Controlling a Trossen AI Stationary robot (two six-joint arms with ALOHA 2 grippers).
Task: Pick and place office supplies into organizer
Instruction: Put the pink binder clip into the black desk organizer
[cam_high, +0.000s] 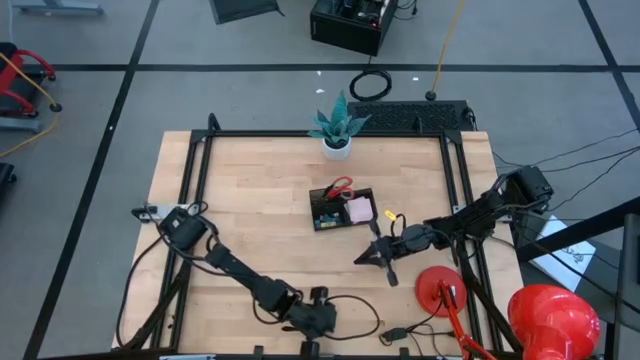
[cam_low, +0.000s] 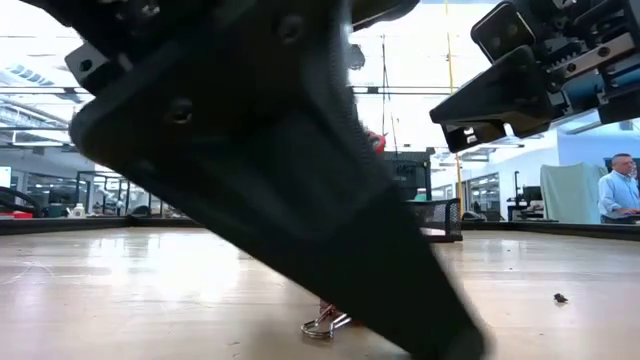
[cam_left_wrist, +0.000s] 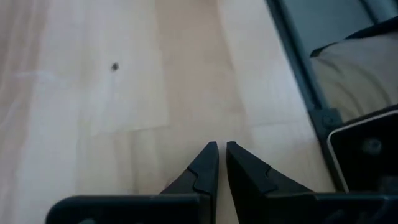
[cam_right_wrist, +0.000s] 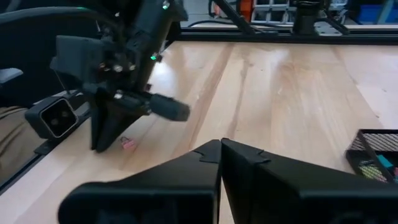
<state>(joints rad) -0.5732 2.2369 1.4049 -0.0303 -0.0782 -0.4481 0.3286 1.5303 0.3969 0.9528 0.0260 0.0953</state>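
The black organizer (cam_high: 343, 209) sits mid-table with red-handled scissors (cam_high: 341, 186) and a pink sticky-note pad (cam_high: 358, 210) in it. A tiny yellow piece (cam_high: 390, 214) shows just to its right. My left gripper (cam_left_wrist: 221, 146) is at the table's near edge (cam_high: 318, 322), slanting down, its fingers shut but for a hairline gap, with nothing between them. A small pink clip (cam_right_wrist: 129, 143) with wire handles (cam_low: 322, 325) lies on the wood right beside the fingertips. My right gripper (cam_high: 366, 258) hovers shut, on the near side of the organizer. My left gripper stands right beside the pink clip (cam_right_wrist: 129, 143); the finger (cam_low: 400, 270) hides part of the clip, and I cannot tell whether it touches it.
A white plant pot (cam_high: 337, 146) stands at the far edge. A red round-based object (cam_high: 440, 290) sits near the right corner. A cable with a plug (cam_high: 395, 333) lies by the near edge. The black frame rail (cam_left_wrist: 305, 74) runs close to my left gripper. People show in the room beyond.
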